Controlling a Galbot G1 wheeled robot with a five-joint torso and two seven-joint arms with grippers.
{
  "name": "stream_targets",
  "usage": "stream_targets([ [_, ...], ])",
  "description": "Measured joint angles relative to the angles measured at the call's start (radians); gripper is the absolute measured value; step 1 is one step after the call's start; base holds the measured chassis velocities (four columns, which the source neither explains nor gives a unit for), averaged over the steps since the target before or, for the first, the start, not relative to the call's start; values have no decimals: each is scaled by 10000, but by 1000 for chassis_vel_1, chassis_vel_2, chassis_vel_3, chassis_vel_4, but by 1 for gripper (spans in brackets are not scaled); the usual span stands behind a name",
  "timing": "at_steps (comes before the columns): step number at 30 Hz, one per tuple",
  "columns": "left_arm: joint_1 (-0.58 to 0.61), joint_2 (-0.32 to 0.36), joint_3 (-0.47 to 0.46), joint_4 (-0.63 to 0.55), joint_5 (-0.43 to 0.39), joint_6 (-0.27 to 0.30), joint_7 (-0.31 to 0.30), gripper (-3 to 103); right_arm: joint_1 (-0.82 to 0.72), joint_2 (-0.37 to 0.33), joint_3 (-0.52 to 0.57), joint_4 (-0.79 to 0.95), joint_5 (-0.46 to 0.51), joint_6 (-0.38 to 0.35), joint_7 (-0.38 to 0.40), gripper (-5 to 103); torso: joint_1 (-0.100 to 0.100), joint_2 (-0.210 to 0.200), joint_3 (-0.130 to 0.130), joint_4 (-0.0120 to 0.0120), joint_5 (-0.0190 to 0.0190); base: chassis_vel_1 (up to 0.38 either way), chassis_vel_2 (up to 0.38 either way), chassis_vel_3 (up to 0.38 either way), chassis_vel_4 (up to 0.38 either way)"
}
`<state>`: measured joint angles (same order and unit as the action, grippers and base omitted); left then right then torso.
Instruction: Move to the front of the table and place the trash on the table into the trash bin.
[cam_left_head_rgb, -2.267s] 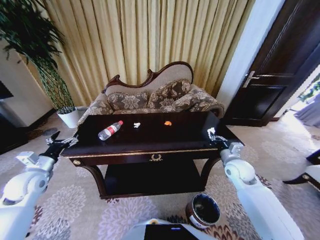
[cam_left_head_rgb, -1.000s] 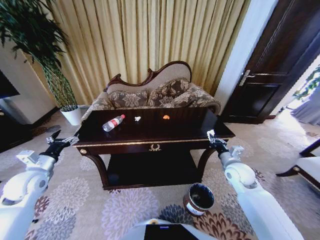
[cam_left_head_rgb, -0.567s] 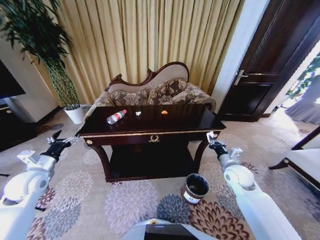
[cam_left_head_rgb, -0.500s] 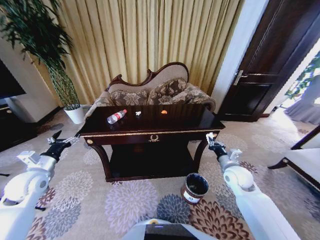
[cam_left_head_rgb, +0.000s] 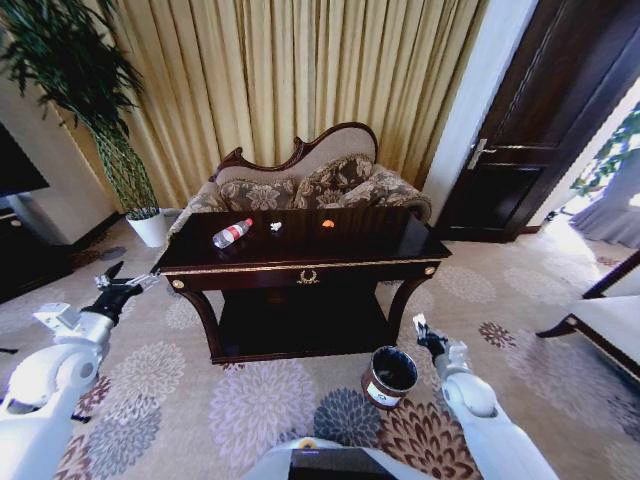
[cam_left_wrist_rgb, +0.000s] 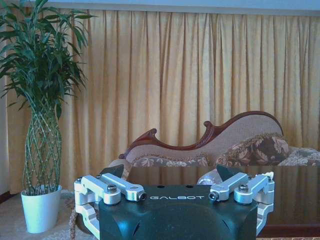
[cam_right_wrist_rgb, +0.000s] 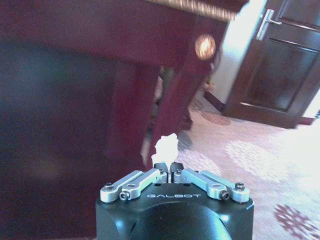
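Observation:
The dark table (cam_left_head_rgb: 300, 258) stands ahead with a clear bottle (cam_left_head_rgb: 232, 233), a white scrap (cam_left_head_rgb: 275, 227) and an orange piece (cam_left_head_rgb: 327, 224) on its top. The round brown trash bin (cam_left_head_rgb: 389, 376) sits on the carpet in front of the table's right leg. My right gripper (cam_left_head_rgb: 422, 330) hangs low just right of the bin's rim, shut on a white crumpled scrap (cam_right_wrist_rgb: 166, 146); the right wrist view has it (cam_right_wrist_rgb: 169, 165) facing the table leg (cam_right_wrist_rgb: 172, 100). My left gripper (cam_left_head_rgb: 125, 285) is held open off the table's left end, its jaws (cam_left_wrist_rgb: 170, 172) wide with nothing between them.
A patterned sofa (cam_left_head_rgb: 310, 185) stands behind the table against gold curtains. A potted plant (cam_left_head_rgb: 125, 170) is at the back left, a dark door (cam_left_head_rgb: 540, 130) at the right, and a chair (cam_left_head_rgb: 600, 320) at the right edge. Flowered carpet surrounds the bin.
The camera drew back from the table, then held still. In the last half second my right gripper dropped from table-corner height to beside the bin with the scrap. The left arm has kept its pose.

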<state>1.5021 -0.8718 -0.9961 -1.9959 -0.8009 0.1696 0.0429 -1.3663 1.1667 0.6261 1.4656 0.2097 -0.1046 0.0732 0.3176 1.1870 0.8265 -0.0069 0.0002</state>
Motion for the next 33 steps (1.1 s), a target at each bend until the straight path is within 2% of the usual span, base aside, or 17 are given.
stream_targets([
  [4,39,-7,0,-34,9,0,0,100,285,238,-60,-791,-443,88,67,2,0,0,1,1,1,0,0,0,0],
  [7,105,-10,-1,-76,19,-2,0,100,574,569,-71,-1635,-1104,479,75,2,-1,0,0,1,2,0,0,0,0],
  [12,117,32,-17,-80,19,-4,3,100,712,839,-114,-1947,-1253,554,155,3,0,0,0,0,0,0,0,0,0],
  [13,104,51,-16,-80,19,-4,5,100,772,906,-127,-2030,-1340,633,199,14,0,0,0,1,0,0,0,0,0],
  [15,99,72,-12,-84,16,-4,5,100,810,931,-143,-2067,-1384,671,231,14,0,0,0,1,0,0,0,0,0],
  [16,98,99,-9,-96,6,-4,4,100,851,938,-159,-2093,-1412,680,251,24,0,0,0,1,0,0,0,0,0],
  [18,93,117,-8,-98,1,-3,3,100,883,939,-160,-2118,-1437,686,264,24,0,0,0,0,0,0,0,0,0],
  [21,80,137,-7,-95,-14,2,3,100,963,928,-161,-2196,-1478,742,336,41,-1,0,0,1,0,0,0,0,0],
  [24,79,145,-1,-84,-18,3,2,100,985,917,-160,-2214,-1479,782,382,46,-1,0,0,1,0,0,0,0,0],
  [27,66,148,33,-61,-22,7,3,100,991,865,-164,-2098,-1423,883,544,62,-1,0,0,-1,1,0,0,0,0],
  [28,66,148,33,-61,-22,7,3,100,991,865,-164,-2098,-1423,883,544,62,-1,0,0,-1,1,0,0,0,0],
  [30,65,138,43,-67,-27,10,0,100,985,804,-148,-1598,-1053,885,709,73,-1,0,0,0,3,0,0,0,0],
  [31,65,138,43,-67,-27,10,0,100,985,804,-148,-1598,-1053,885,709,73,-1,0,0,0,3,0,0,0,0],
  [33,101,120,33,-107,-39,11,-4,100,812,566,-157,-109,141,391,724,84,0,0,0,0,0,0,0,0,0],
])
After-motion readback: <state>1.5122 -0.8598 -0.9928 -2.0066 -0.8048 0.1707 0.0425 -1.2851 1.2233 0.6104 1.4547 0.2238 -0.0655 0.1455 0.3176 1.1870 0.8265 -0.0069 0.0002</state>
